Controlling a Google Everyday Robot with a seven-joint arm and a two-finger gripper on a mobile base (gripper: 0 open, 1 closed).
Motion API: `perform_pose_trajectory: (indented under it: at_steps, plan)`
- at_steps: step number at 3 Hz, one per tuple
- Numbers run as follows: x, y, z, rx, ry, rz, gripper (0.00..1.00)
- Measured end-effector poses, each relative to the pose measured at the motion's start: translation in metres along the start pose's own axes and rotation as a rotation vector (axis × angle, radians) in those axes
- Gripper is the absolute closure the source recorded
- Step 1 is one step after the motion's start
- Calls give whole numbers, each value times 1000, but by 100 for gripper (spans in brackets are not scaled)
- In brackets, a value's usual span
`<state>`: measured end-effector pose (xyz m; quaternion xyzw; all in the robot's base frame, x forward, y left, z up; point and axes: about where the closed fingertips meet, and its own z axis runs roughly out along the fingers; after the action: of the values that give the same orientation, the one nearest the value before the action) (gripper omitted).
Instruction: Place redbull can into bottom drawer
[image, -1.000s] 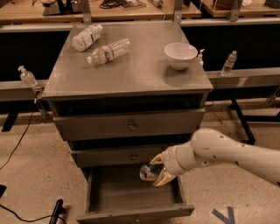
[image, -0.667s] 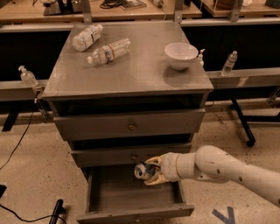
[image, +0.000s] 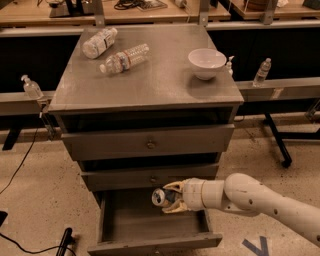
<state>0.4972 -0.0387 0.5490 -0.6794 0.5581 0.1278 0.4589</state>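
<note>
We locate the gripper (image: 171, 198) over the open bottom drawer (image: 155, 244), just below the front of the middle drawer (image: 150, 178). The arm (image: 260, 199) enters from the lower right of the view. The two fingers pinch the redbull can (image: 159, 197), one above it and one below.

The can projects from the gripper tip, away from the wrist. Its long axis lies roughly level and in line with the forearm. The shiny top faces the left edge of the view.

The can sits inside the outline of the drawer, toward the rear. It appears to hang clear of the drawer floor, though this angle does not show the gap reliably.

We judge that the coming move is a short descent followed by release. With its axis level, the can may roll once it is freed.
</note>
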Motion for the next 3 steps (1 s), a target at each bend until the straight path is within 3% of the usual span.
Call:
perform_pose_trajectory:
  at_steps: [1, 2, 3]
  plan:
    - [18, 0, 23, -59, -105, 80, 100]
    - [44, 10, 70, -153, -259, 163, 100]
    - [78, 25, 109, -179, -491, 283, 100]
